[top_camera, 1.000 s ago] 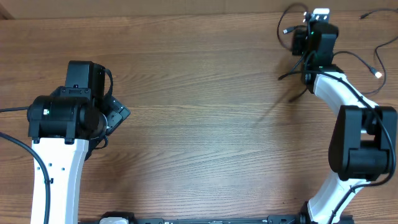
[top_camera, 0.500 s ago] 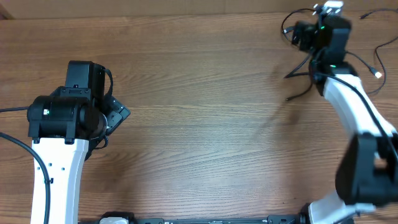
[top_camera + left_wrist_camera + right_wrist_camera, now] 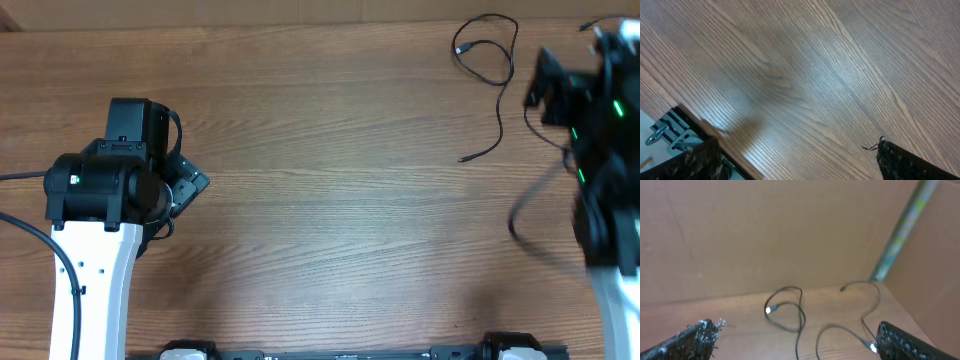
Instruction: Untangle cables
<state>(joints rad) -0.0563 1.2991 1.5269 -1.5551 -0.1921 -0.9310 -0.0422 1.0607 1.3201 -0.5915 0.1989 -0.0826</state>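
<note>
Brown wood-grain desk (image 3: 320, 200), soft light sheen on surface. Plain brown wall panels (image 3: 765, 230) behind; greenish strip (image 3: 900, 230) where panels meet.

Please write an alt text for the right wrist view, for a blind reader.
A looped cable and a second cable, both thin and black, lie side by side on a wooden table before a cardboard wall. The right hand is open and empty.

Wood-grain table (image 3: 320, 200); looped black cable (image 3: 498, 115), second cable (image 3: 874, 300) lying far-right corner.
</note>
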